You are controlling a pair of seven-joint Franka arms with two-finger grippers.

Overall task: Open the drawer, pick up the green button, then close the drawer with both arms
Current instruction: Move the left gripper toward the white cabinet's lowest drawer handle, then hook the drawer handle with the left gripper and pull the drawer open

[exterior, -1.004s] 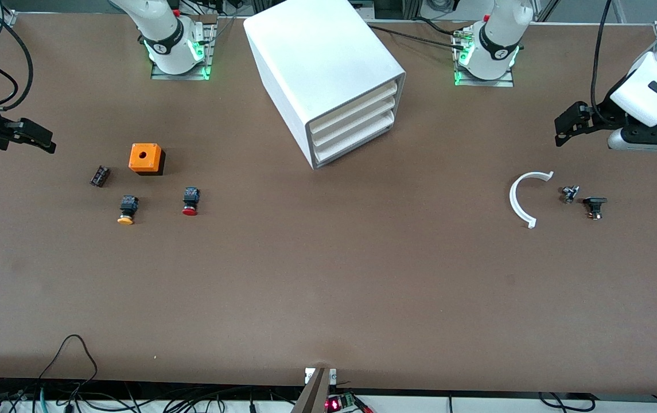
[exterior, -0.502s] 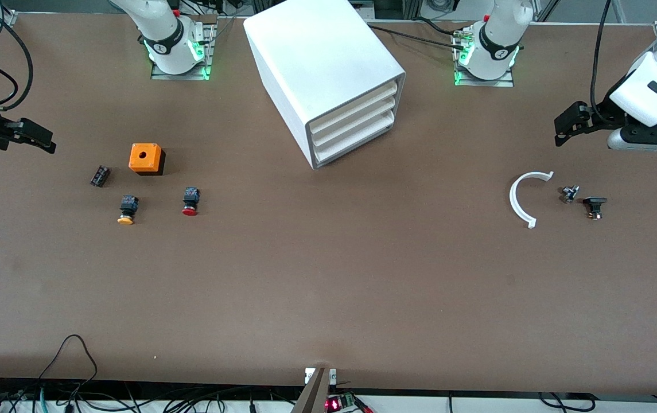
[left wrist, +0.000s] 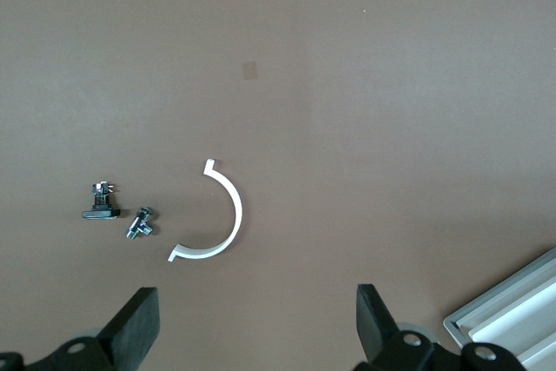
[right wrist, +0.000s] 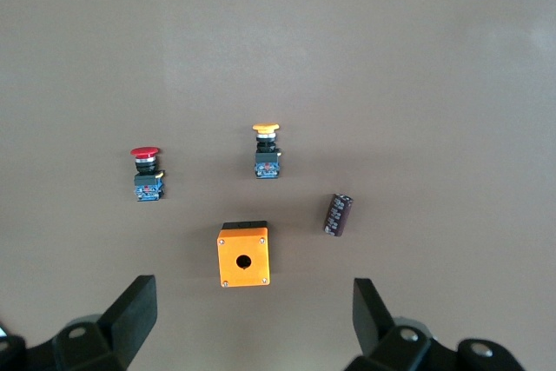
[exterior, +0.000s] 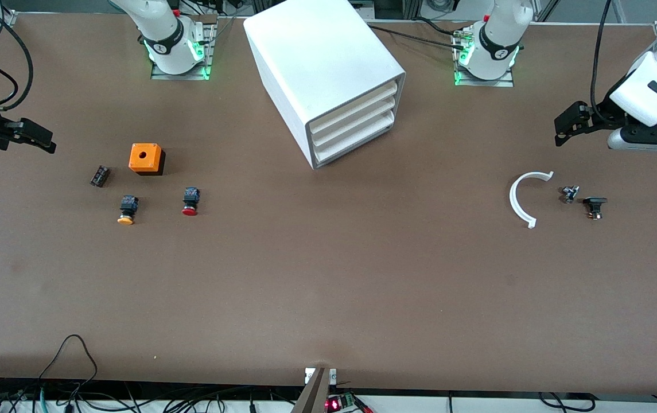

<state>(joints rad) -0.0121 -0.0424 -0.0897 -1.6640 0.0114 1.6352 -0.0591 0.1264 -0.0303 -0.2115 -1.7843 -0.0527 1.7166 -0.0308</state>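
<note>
A brown table carries two clusters of small parts. Toward the right arm's end sits an orange box with a round hole in its top; beside it lies a small dark cylindrical part. Nearer the front camera stand two push buttons with black bodies — an orange-capped one and a red-capped one, apart from each other. Toward the left arm's end lies a white curved strip — a half ring — with a small metal fitting and a black part just beside it. Cables hang along the table's near edge.
</note>
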